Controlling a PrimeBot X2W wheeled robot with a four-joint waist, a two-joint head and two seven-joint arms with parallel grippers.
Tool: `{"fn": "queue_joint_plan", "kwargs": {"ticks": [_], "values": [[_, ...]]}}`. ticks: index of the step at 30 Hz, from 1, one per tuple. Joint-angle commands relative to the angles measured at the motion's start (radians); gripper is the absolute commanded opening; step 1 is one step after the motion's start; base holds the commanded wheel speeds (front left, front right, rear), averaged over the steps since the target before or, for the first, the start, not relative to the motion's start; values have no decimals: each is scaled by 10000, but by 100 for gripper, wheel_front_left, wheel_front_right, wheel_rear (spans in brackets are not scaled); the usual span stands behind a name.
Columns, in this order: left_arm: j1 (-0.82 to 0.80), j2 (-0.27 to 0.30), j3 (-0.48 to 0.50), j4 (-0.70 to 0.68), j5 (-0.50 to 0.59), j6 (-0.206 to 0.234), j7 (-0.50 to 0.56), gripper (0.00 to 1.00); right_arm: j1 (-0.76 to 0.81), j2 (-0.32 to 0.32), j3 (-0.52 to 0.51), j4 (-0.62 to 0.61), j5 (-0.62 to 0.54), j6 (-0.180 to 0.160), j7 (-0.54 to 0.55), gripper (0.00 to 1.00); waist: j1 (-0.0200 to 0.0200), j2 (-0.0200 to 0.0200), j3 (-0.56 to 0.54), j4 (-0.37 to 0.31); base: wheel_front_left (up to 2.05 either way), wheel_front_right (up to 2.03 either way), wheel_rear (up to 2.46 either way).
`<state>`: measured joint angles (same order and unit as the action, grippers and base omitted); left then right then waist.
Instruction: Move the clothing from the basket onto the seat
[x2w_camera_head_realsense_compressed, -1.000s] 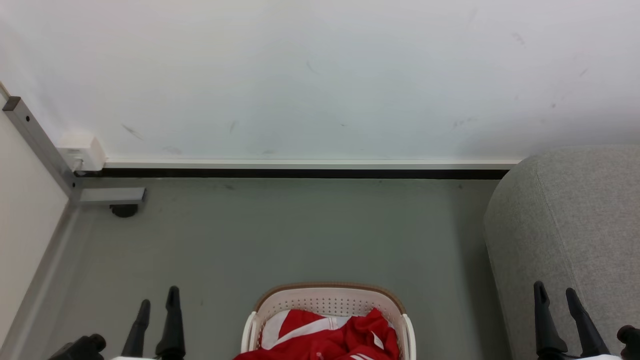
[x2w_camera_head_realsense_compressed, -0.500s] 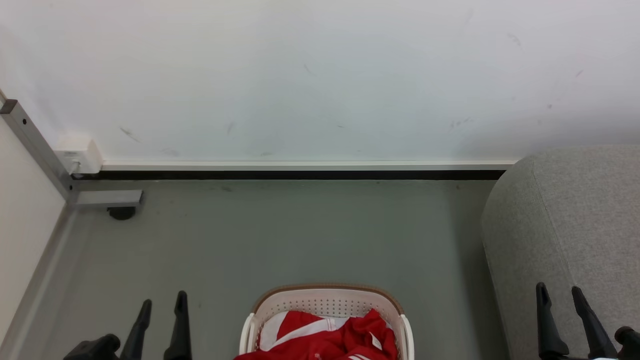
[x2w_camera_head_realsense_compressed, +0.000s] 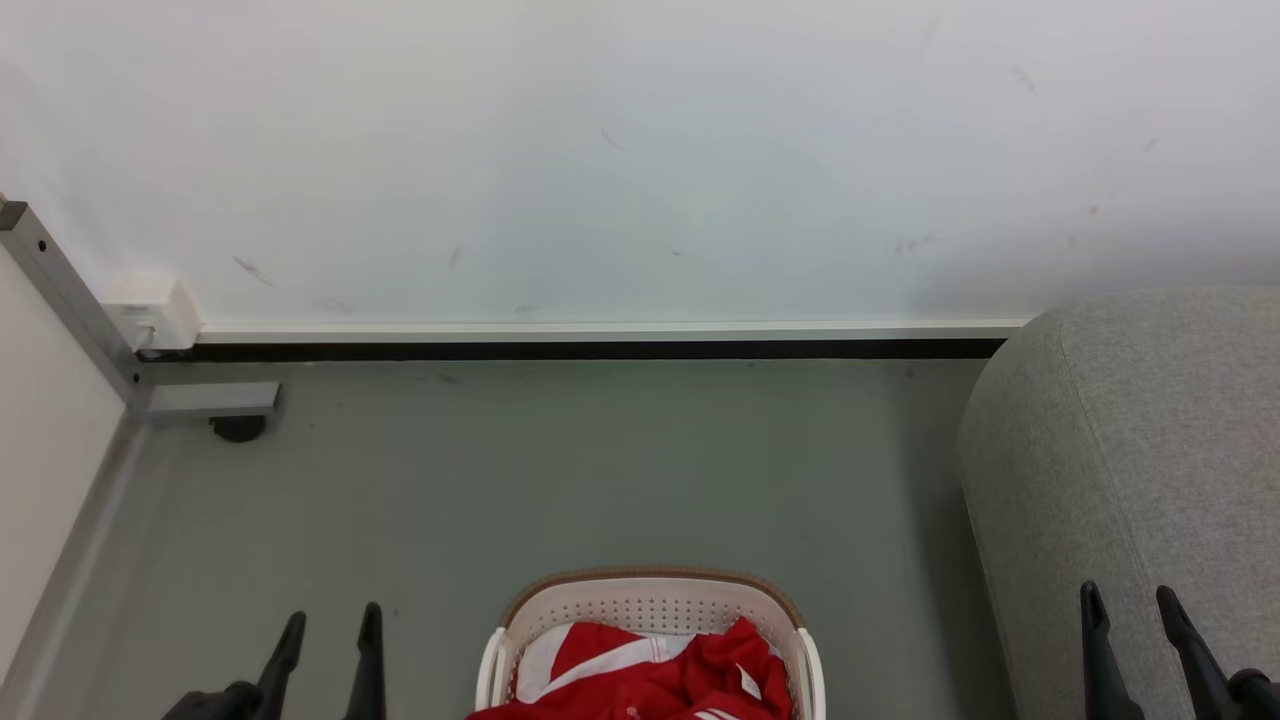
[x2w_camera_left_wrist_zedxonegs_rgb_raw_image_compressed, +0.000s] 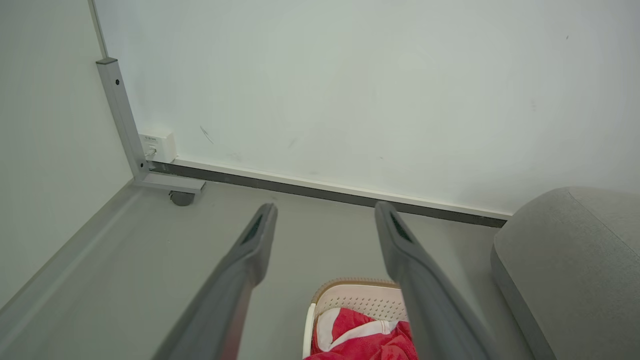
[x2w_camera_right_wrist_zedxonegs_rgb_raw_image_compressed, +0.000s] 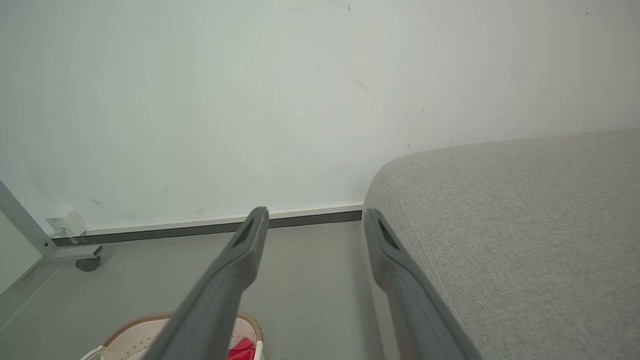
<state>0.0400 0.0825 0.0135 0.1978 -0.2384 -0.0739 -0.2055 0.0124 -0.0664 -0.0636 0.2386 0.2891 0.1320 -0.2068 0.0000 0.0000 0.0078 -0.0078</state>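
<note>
Both grippers, head view: left gripper (x2w_camera_head_realsense_compressed: 332, 650) at lower left and right gripper (x2w_camera_head_realsense_compressed: 1128, 630) at lower right, fingers parted, nothing held, well apart from the load.
Clothing, head view: the clothing (x2w_camera_head_realsense_compressed: 660, 680) lies crumpled inside the basket (x2w_camera_head_realsense_compressed: 650, 580) on the floor; the seat (x2w_camera_head_realsense_compressed: 1150, 450) stands to the right.
Left wrist view: jaws wide and empty; red folds show low, by the right-hand finger.
Right wrist view: jaws wide and empty; the seat's rounded edge lies beside them.
Handling: probably light, limp and not fragile; it should drape and trail when lifted.
Hold: pinch a raised red fold atop the heap, clear of the basket wall.
</note>
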Motion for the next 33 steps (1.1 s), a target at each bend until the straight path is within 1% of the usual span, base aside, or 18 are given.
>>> {"fn": "queue_joint_plan", "kwargs": {"ticks": [1, 12, 19, 23, 28, 33], "values": [[37, 131, 5, -19, 312, 20, -118, 100, 68, -43, -30, -5, -238, -18, -87, 100, 0, 0, -1, 3, 0, 0, 0], [140, 153, -75, -36, 1077, -34, -326, 100, 143, 37, -38, 72, -1032, -21, -312, 100, 0, 0, -18, 22, 0, 0, 0], [229, 99, -76, 64, 1514, -149, -460, 100, 186, 78, -78, 123, -1307, -21, -448, 100, 0, 0, -17, -11, 0, 0, 0], [200, 85, -140, 81, 1728, -262, -531, 100, 187, 110, -9, 207, -1214, -22, -520, 100, 0, 0, 21, -27, 0, 0, 0], [214, 54, -88, 130, 2049, -344, -612, 100, 173, 114, 145, 285, -1368, -22, -605, 100, 0, 0, 60, -66, 0, 0, 0], [212, 13, -15, 186, 2007, -399, -594, 100, 134, 125, 238, 331, -1237, -23, -591, 100, 0, 0, 100, -131, 0, 0, 0]]}}
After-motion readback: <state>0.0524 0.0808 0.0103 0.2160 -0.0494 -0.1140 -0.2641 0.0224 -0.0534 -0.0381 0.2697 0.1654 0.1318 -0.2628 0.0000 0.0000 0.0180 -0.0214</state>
